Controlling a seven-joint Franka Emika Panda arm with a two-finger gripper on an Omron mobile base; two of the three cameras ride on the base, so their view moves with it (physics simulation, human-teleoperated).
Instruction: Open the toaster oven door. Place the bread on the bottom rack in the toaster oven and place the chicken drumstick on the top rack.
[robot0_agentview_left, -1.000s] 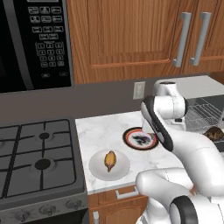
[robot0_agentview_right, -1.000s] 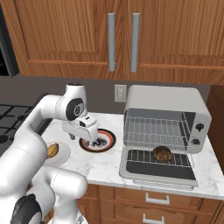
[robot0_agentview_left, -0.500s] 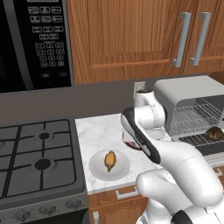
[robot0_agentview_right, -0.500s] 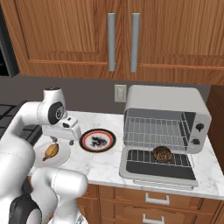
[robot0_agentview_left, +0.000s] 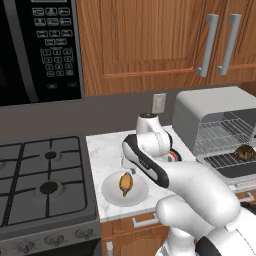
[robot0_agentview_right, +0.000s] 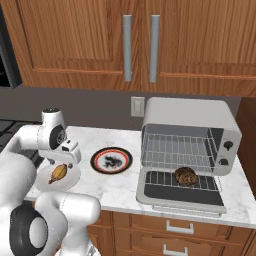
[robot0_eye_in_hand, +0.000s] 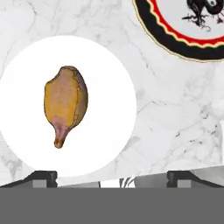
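The silver toaster oven (robot0_agentview_right: 190, 117) stands on the counter's right with its door (robot0_agentview_right: 180, 199) folded down flat. The dark brown bread (robot0_agentview_right: 186, 176) lies on the bottom rack (robot0_agentview_right: 159, 178); the top rack (robot0_agentview_right: 172, 147) above it is bare. The golden-orange chicken drumstick (robot0_eye_in_hand: 65, 103) rests on a white plate (robot0_eye_in_hand: 111, 109), thin end toward the hand camera. My gripper (robot0_eye_in_hand: 112, 178) hovers over this plate, open, fingertips wide apart, nothing between them. From the left base view, the drumstick (robot0_agentview_left: 126, 183) lies just below my hand, and the bread (robot0_agentview_left: 245, 151) is in the oven.
A plate with a red-and-black rim (robot0_agentview_right: 95, 161) sits between the white plate and the oven. The gas stove (robot0_agentview_left: 45, 175) borders the counter on the left, with the black microwave (robot0_agentview_left: 40, 50) above it. Wooden cabinets hang overhead.
My arm has swung left, from over the red-and-black plate to above the white plate with the drumstick. The bread and oven door have not moved.
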